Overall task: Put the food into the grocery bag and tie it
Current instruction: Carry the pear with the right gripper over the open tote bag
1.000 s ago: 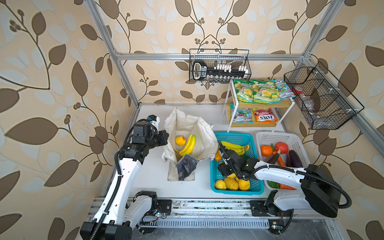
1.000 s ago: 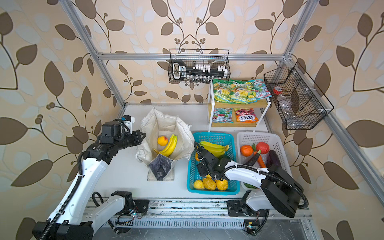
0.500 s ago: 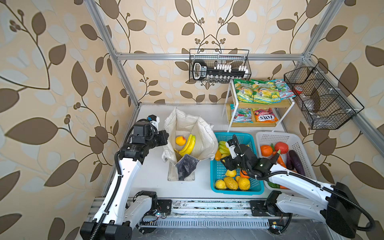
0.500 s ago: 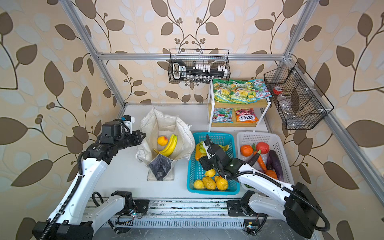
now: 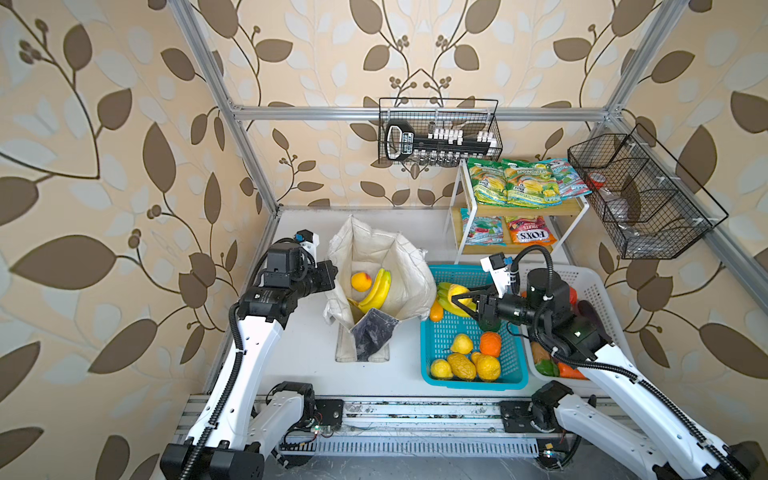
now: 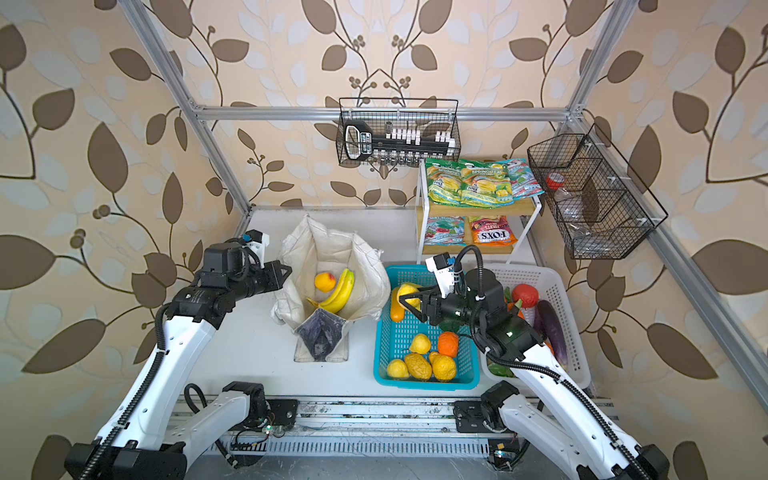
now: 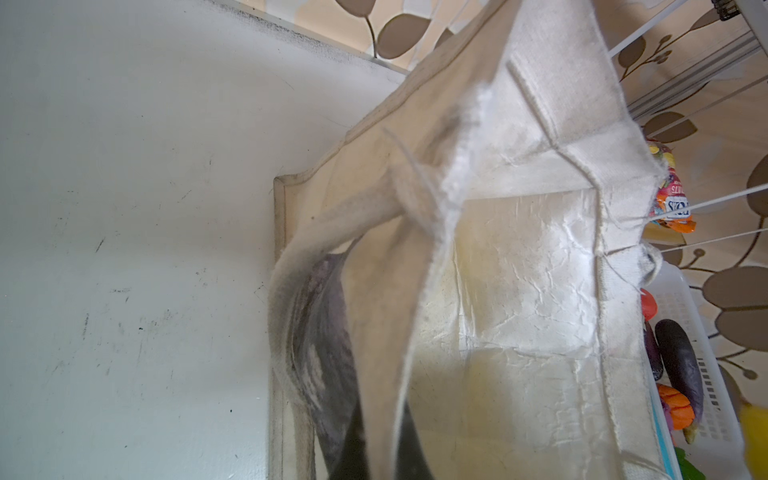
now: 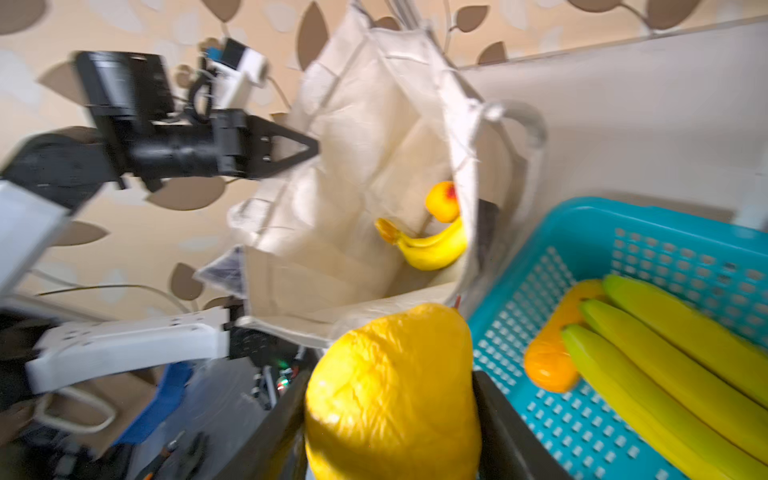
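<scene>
The off-white grocery bag [image 5: 409, 266] [image 6: 332, 249] stands open on the table. Inside lie a yellow banana bunch [image 5: 376, 293] [image 8: 436, 249] and a round orange fruit [image 5: 360, 281] [image 8: 442, 201]. My left gripper [image 5: 333, 275] [image 7: 380, 453] is shut on the bag's left rim, the canvas [image 7: 519, 270] pinched between its dark fingers. My right gripper [image 5: 454, 297] [image 8: 390, 384] is shut on a wrinkled yellow fruit [image 5: 464, 291] [image 6: 409, 290] [image 8: 390, 390]. It holds it above the blue basket's back left corner, right beside the bag.
The blue basket [image 5: 469, 384] holds a banana bunch [image 8: 685, 353], an orange carrot-like piece [image 8: 548, 361], an orange and several yellow fruits [image 5: 461, 363]. A white basket [image 5: 598, 291] of vegetables stands to its right. Snack packets [image 5: 515, 183] lie on the shelf behind.
My right gripper has risen from low in the blue basket with the yellow fruit and now holds it near the bag's right side. The left arm has not moved.
</scene>
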Robot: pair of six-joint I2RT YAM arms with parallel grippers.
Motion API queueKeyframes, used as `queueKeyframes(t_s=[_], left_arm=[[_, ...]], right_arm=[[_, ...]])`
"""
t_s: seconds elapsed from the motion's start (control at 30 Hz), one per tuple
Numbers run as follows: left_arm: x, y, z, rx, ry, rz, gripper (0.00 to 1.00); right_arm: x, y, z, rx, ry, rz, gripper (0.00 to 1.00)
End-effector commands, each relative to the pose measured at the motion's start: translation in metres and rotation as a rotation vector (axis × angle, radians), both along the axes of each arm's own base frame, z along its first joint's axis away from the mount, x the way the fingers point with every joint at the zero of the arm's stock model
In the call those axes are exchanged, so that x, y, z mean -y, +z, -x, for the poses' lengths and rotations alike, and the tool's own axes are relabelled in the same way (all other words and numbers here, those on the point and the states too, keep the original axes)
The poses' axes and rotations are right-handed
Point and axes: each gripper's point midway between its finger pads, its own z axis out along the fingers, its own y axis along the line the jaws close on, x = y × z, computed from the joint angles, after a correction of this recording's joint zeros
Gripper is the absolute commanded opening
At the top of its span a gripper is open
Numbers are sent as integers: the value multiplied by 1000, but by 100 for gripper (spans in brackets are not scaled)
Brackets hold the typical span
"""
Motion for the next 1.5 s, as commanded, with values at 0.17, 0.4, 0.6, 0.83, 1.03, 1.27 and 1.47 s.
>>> queueKeyframes(t_s=[0.17,0.4,0.6,0.83,1.03,1.27,1.47], left_arm=[[2,22,1,78,-26,9,0],[4,23,1,78,-36,17,0],[6,22,1,70,-43,26,0],[7,21,0,74,-50,27,0],[12,21,0,73,-78,47,0],[16,23,1,81,-97,57,0],[15,25,1,87,-91,57,0]], right_arm=[[-14,61,15,62,136,-113,57],[-13,57,-21,91,-19,1,55],[-50,56,-36,147,-3,117,54],[-112,46,-52,168,61,256,53],[-149,6,-75,111,54,370,52],[-180,-61,-87,22,100,504,54],[-197,-103,-83,-31,139,547,52]])
